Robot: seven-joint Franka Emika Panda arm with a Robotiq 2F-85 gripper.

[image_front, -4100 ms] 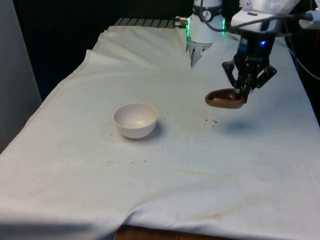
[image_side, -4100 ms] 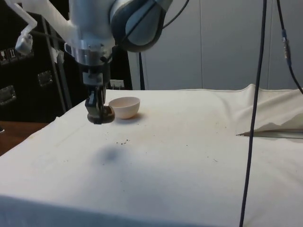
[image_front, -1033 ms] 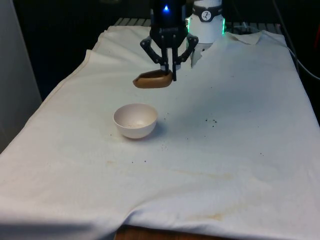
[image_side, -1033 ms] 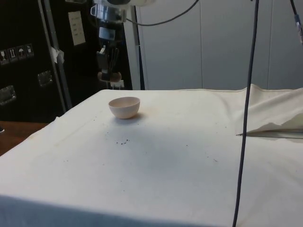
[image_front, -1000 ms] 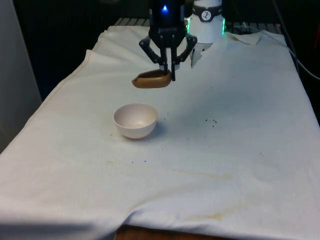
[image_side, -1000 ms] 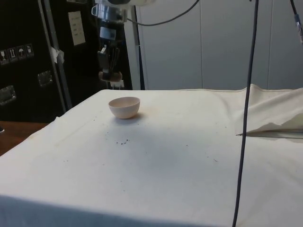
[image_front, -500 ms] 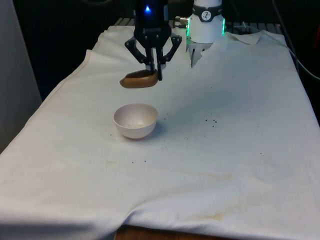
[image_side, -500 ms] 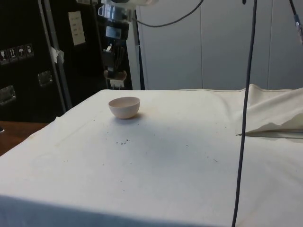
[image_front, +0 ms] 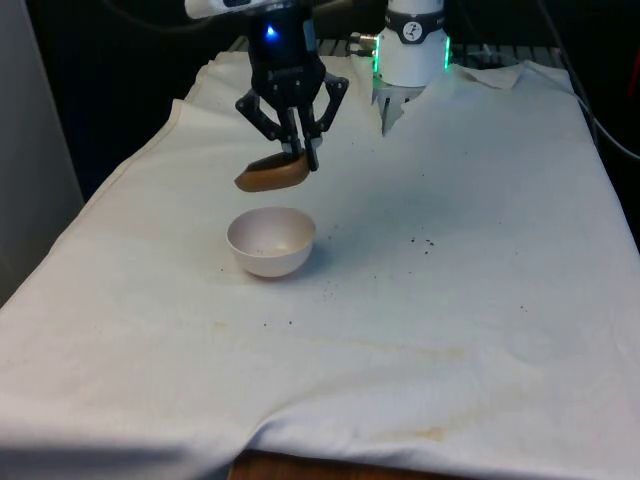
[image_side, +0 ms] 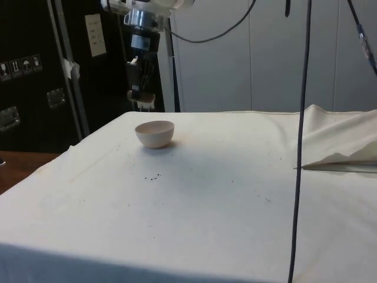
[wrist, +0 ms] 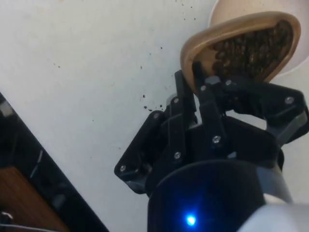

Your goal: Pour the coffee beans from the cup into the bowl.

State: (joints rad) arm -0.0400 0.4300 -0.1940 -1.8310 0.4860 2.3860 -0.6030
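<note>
A shallow brown cup hangs just above the white bowl. My gripper is shut on the cup's rim, and the cup dips slightly toward the front view's left. In the wrist view the cup is full of dark coffee beans, and the bowl's rim shows beneath it. From the side, the gripper holds the cup above and slightly left of the bowl. The bowl looks nearly empty inside.
Stray beans lie on the white cloth on the front view's right of the bowl, with more specks nearer the table's middle. The robot's base stands at the far end. A rumpled fold of cloth lies at the side.
The gripper has carried the cup from the front view's right up and across to the bowl. The cup has begun to tilt.
</note>
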